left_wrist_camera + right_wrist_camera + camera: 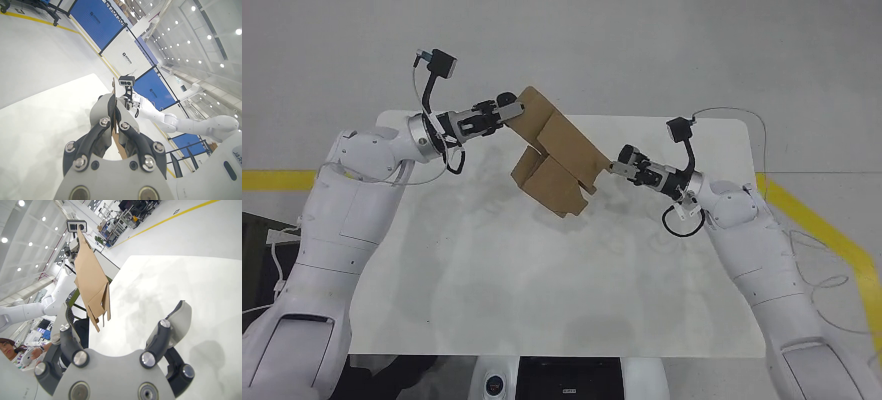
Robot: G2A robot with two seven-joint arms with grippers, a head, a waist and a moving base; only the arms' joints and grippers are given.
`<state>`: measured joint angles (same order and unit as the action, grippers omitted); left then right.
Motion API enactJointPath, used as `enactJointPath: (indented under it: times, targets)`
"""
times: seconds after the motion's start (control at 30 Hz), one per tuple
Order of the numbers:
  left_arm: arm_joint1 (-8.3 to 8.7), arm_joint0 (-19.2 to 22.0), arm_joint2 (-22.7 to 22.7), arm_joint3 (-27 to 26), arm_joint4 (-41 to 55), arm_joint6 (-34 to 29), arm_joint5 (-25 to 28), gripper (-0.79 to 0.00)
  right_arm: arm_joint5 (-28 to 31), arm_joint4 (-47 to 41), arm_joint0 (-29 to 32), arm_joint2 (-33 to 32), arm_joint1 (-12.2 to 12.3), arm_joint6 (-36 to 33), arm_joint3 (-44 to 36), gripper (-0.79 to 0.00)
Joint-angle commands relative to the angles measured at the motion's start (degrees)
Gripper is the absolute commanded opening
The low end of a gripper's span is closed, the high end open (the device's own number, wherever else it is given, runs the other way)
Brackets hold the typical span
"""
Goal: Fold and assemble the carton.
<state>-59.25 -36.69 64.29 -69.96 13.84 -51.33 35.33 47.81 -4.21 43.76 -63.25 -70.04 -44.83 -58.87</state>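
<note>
A flattened brown carton (557, 150) hangs tilted above the back of the white table (542, 300). My left gripper (506, 108) is shut on its far left corner. In the left wrist view the pads (110, 106) pinch the cardboard's thin edge (114, 89). My right gripper (619, 162) is open just off the carton's right edge. In the right wrist view the carton (90, 279) hangs beyond my spread right gripper (122, 308), clear of both fingers, with its lower flaps loose.
The table's far edge lies close behind the carton. The front and middle of the table are bare white surface. A yellow floor line (272, 180) runs past the table on both sides.
</note>
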Motion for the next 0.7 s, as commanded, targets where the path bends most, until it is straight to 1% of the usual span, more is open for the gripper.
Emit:
enactJointPath:
  times: [0.0,0.07,0.17,0.2,0.27,0.3,0.67]
  targets:
    - [0.07,-0.19,0.18,-0.17,0.18,-0.51,-0.08,-0.785,1.25,-1.22,-1.13,1.41,-0.47,-0.17,1.60,0.000]
    - [0.14,-0.40,0.38,-0.31,0.35,-0.95,-0.21,-0.785,2.46,-2.21,-2.11,2.52,-0.86,-0.46,3.14,0.000]
    - [0.22,-0.66,0.62,-0.49,0.51,-1.31,-0.44,-0.785,3.94,-3.94,-3.36,4.12,-1.27,-2.65,4.85,0.000]
    - [0.24,-0.71,0.67,-0.56,0.64,-1.45,-0.61,-0.785,4.32,-4.44,-3.66,4.64,-1.39,-3.46,5.22,-0.342]
    - [0.26,-0.81,0.75,-0.70,0.78,-1.74,-0.78,-0.785,4.78,-5.74,-4.08,5.49,-1.58,-4.80,5.96,-0.594]
    - [0.28,-0.85,0.80,-0.73,0.98,-1.92,-0.98,-0.785,4.96,-6.54,-4.24,5.80,-1.66,-5.30,6.29,-0.785]
    - [0.51,-1.04,1.46,-1.78,1.67,-3.76,-1.97,-0.785,3.85,-13.61,-5.02,9.79,-1.67,-7.80,4.83,-0.785]
